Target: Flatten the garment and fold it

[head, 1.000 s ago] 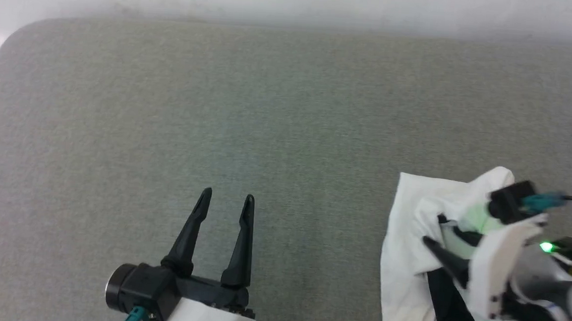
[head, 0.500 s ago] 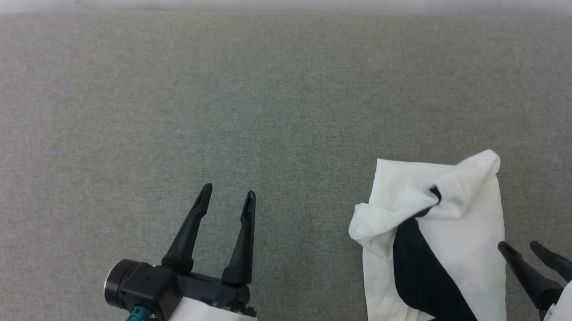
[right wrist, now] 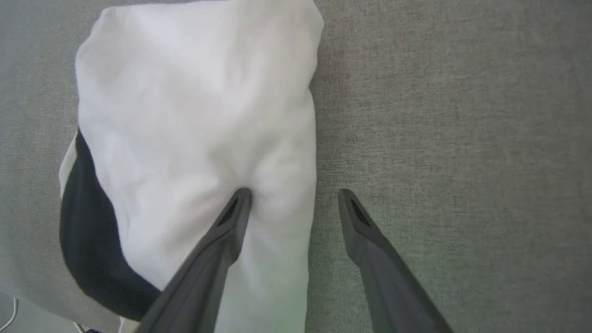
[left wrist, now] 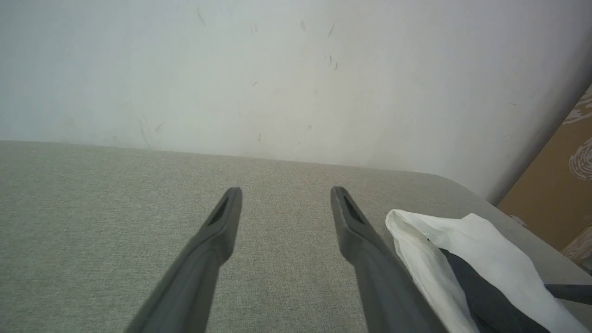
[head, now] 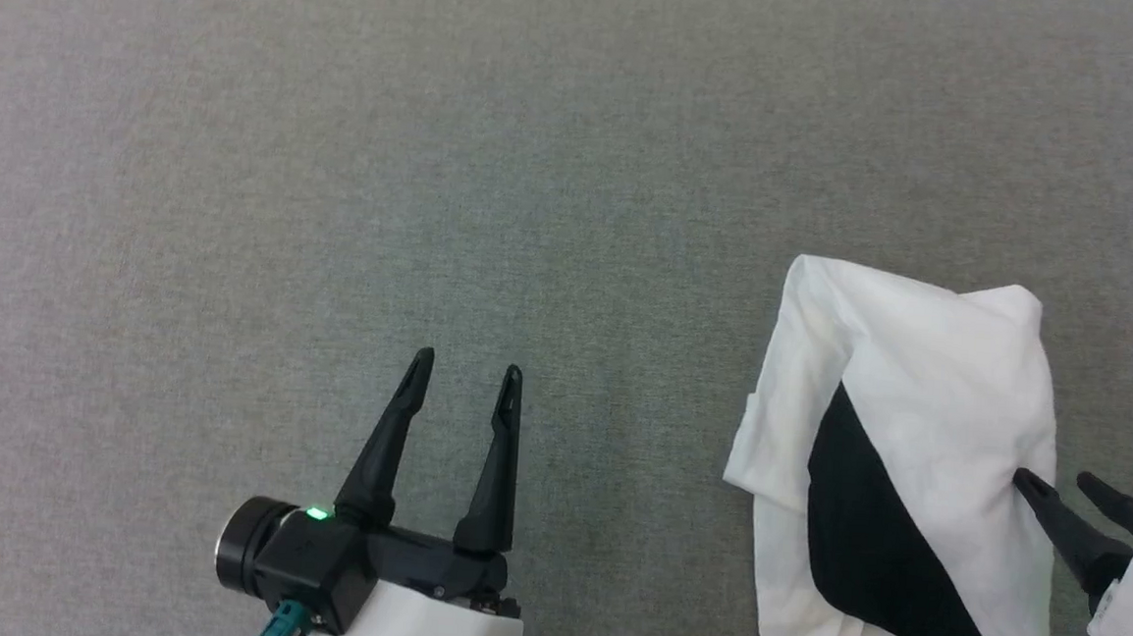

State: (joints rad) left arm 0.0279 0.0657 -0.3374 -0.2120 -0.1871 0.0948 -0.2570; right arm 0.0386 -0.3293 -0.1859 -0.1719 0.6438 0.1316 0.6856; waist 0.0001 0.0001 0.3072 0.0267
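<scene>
Here the wide-spread right tool straddles the garment edge.

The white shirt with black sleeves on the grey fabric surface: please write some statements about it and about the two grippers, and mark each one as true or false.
1. The white shirt with black sleeves lies bunched in a heap, not spread flat. True.
2. The left gripper is shut on a fold of the shirt. False: it is open over the bare grey fabric surface, apart from the shirt.
3. The right gripper is open, with one fingertip on the white cloth and the other over the surface. True.
4. The shirt lies on the robot's left side. False: it lies on the right side, by the right gripper.
</scene>
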